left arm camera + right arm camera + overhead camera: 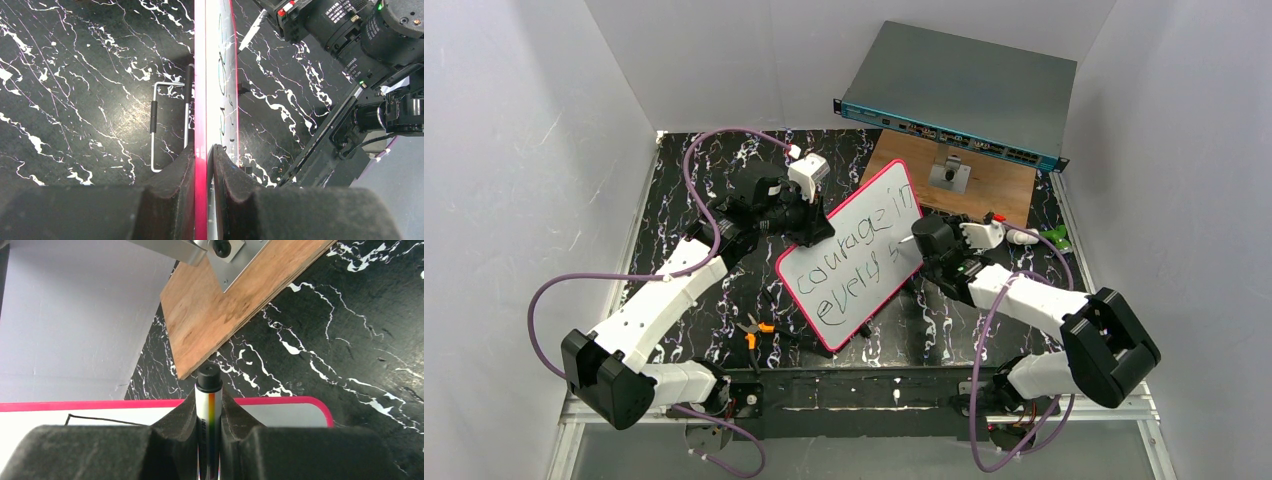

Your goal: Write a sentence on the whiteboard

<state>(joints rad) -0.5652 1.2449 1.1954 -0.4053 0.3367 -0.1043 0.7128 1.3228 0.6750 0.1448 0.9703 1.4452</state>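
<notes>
- The left pincer (810, 224) is closed hard on the upper-left edge of the whiteboard (854, 262). In the left wrist view its jaws pinch the pink frame from both faces, and the board is seen edge-on. This grip seems meant to prop the board at a tilt and steady it against the pen's push.
- A wire stand (154, 125) lies on the black marbled worktop (75, 100) just behind the board. I cannot tell whether it carries any of the weight.
- The sentence (849, 262) runs in 2 slanted lines, "courage in" above "every s". The last word looks barely begun, so the writing is likely near its end but not done.
- The marker (208, 410) sits clamped in the right pincer (208, 394), whose jaws are shut on its barrel with the rear end pointing at the wrist camera. That hold aims the tip down at the board face.
- The whiteboard stands between the 2 pincers. The right one is at its right edge, beside the end of the lower line.
</notes>
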